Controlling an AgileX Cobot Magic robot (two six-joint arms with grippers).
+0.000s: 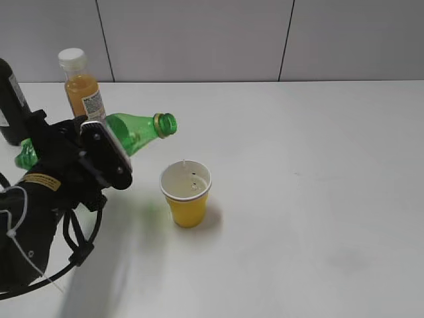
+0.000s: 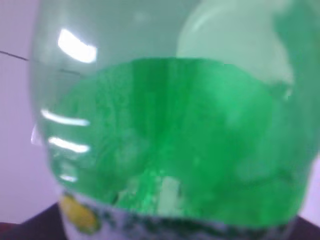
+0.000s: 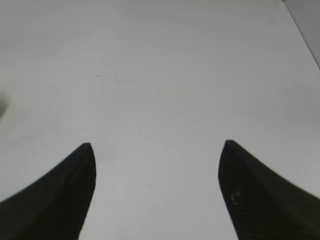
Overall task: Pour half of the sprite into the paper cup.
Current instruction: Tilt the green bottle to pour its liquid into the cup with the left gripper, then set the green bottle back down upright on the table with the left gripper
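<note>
The sprite bottle (image 1: pixel 136 130) is green and uncapped, and it is tipped almost level with its mouth pointing right, just above and left of the paper cup (image 1: pixel 187 193). The yellow cup stands upright on the white table with a little liquid in it. My left gripper (image 1: pixel 99 149) is shut on the bottle's body, and its fingertips are hidden. The left wrist view is filled by the green bottle (image 2: pixel 175 135) with liquid inside. My right gripper (image 3: pixel 156 147) is open and empty over bare table; it does not show in the exterior view.
An orange juice bottle (image 1: pixel 82 85) with a white cap stands at the back left. A dark bottle (image 1: pixel 12 103) stands at the left edge. A grey wall runs behind the white table (image 1: pixel 318 185).
</note>
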